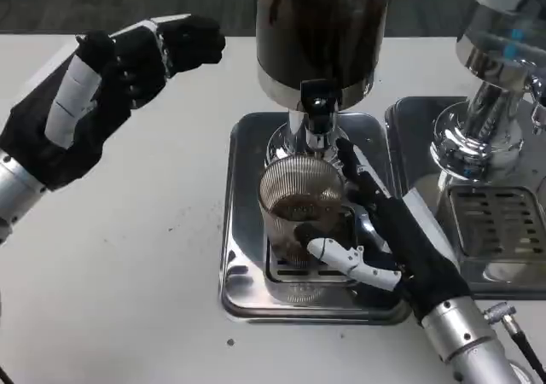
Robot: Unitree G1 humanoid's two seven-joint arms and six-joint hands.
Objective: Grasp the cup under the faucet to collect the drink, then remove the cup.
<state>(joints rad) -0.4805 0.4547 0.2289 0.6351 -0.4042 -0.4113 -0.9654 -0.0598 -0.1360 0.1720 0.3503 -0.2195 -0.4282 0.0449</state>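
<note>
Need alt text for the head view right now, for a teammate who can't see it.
The right hand is open around a ribbed clear cup on the steel drip tray under the dispenser's black faucet. The left hand hovers open over the white table.

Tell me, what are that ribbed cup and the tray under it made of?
The cup looks like clear glass or hard plastic: you can see through its ribbed wall to the dark drink inside; which of the two I can't tell. The tray looks like polished metal, likely stainless steel, since it mirrors its surroundings.
</note>
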